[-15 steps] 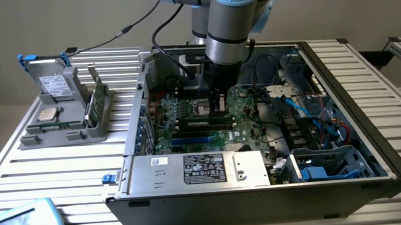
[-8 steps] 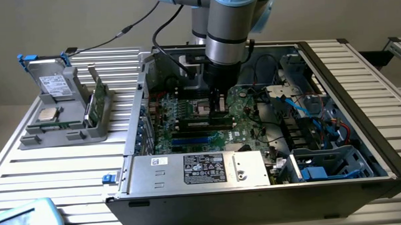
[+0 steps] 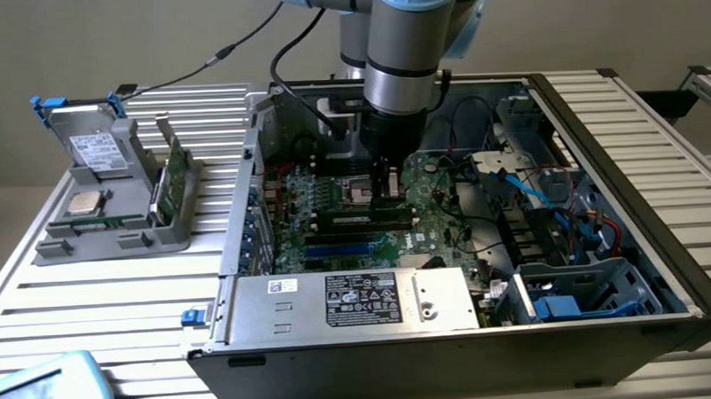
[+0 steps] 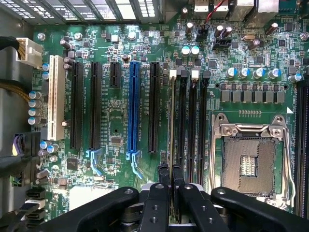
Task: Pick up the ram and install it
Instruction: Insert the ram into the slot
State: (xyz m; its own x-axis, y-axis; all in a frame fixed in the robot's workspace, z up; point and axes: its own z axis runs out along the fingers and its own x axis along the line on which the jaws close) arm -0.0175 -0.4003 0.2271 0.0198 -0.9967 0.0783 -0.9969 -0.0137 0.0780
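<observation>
I see the ram (image 4: 172, 121) edge-on as a thin green strip that stands in the first of the black memory slots (image 4: 183, 125), next to the slot's white latch (image 4: 173, 73). My gripper (image 4: 171, 180) is shut on one end of the stick, its two black fingers (image 4: 164, 176) pressed against both faces. In the exterior view the arm reaches straight down into the open computer case (image 3: 249, 203), and the gripper (image 3: 387, 191) sits low over the motherboard (image 3: 331, 196) at the memory slots, just in front of the processor socket.
The empty processor socket (image 4: 248, 159) lies beside the memory slots, with a blue expansion slot (image 4: 133, 111) and black ones on the other side. A grey power supply (image 3: 353, 302) spans the case front and cables (image 3: 545, 193) fill its right. A grey parts holder (image 3: 114, 208) stands outside, left.
</observation>
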